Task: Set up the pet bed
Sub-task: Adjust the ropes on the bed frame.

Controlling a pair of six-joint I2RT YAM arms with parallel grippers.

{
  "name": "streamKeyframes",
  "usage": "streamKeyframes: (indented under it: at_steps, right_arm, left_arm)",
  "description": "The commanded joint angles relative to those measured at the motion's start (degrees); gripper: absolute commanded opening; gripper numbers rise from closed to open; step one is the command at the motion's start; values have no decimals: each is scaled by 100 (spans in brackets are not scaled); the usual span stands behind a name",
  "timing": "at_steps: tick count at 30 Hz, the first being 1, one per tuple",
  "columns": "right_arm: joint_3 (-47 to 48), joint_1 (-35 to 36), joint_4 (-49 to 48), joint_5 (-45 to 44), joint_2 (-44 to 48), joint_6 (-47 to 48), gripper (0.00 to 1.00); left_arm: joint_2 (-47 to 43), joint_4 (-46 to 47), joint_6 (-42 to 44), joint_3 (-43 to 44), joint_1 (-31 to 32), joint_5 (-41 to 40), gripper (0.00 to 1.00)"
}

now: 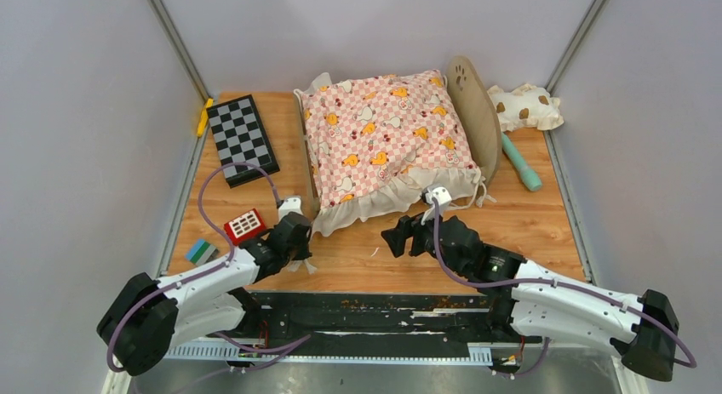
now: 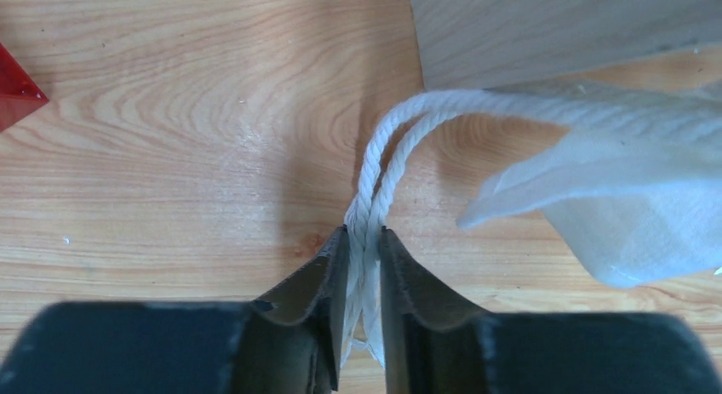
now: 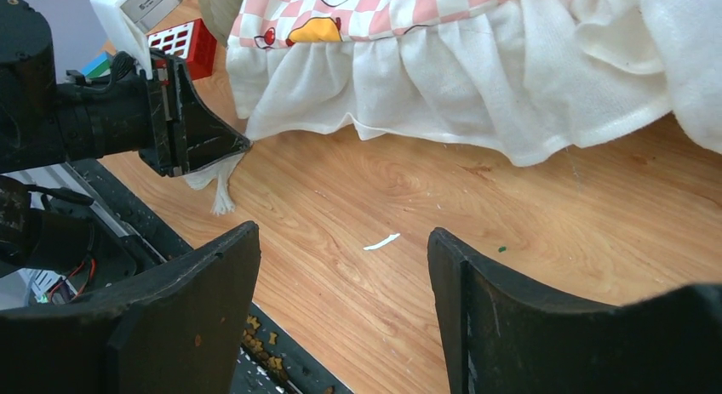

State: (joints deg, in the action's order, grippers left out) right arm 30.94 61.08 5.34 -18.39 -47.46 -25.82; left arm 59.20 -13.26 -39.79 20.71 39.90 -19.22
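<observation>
Checkerboard [image 1: 243, 139] at left, spotted pillow [image 1: 525, 106] at far right.

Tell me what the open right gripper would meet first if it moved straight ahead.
Probably the white ruffle of the pink checkered cushion; between it and the right gripper lie only table and a white scrap. Depth is unclear.

Light-wood pet bed [image 1: 477, 122] stands far centre, its paw-cutout headboard upright at the right.
</observation>
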Motion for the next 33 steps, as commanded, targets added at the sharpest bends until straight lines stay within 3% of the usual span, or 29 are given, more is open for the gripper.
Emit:
streamKeyframes:
  at_steps: [1, 7, 12, 20, 27, 33]
  right_arm:
    - [-105, 35, -68, -281, 179, -124, 72]
    - [-248, 27, -84, -427, 263, -149, 72]
    - [-216, 22, -664, -297, -23, 169, 73]
    - [428, 27, -704, 10, -1048, 201, 75]
    - [498, 35, -1562, 452, -1614, 222, 79]
    - [1573, 44, -1408, 353, -2708, 398, 84]
  left_arm:
    - [-19, -480, -321, -160, 172, 38, 22]
    - [-347, -422, -268, -234, 252, 361, 0]
    - [-1082, -472, -116, -137, 264, 623, 0]
    - [-2119, -1119, 272, 475, 264, 858, 0]
    - [-2122, -1630, 431, 677, 264, 727, 0]
    - [-1989, -1598, 369, 543, 264, 625, 0]
